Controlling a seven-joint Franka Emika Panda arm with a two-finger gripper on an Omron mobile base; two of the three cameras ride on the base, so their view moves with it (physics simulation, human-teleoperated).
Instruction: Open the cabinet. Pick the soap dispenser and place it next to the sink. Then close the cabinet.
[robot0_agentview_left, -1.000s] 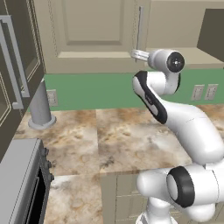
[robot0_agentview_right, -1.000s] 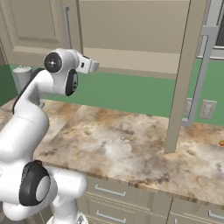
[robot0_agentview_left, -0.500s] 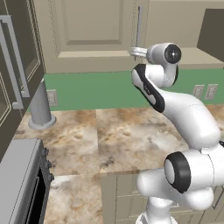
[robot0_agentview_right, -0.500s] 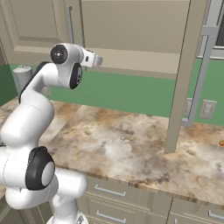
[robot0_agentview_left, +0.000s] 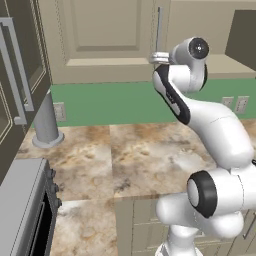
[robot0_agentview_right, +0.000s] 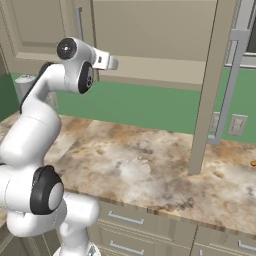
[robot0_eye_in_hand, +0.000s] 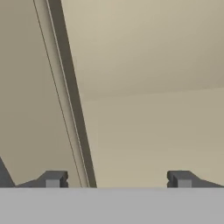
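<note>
The beige cabinet has its right door swung out edge-on over the counter, and its plain shelf interior shows. Its left door is closed, with a silver bar handle. My gripper is raised in front of the bottom edge of the cabinet, beside that handle. In the hand view the gripper is open, its fingertips wide apart with nothing between them, facing the left door's edge and the bare shelf. The soap dispenser and the sink are out of view.
A large grey flared-base post stands at the back left of the marble counter. A dark brown cabinet and an oven are on the left. Wall outlets are on the green backsplash, with drawer fronts below.
The gripper has risen a little and moved closer to the cabinet opening as the wrist turned. It stays open.
</note>
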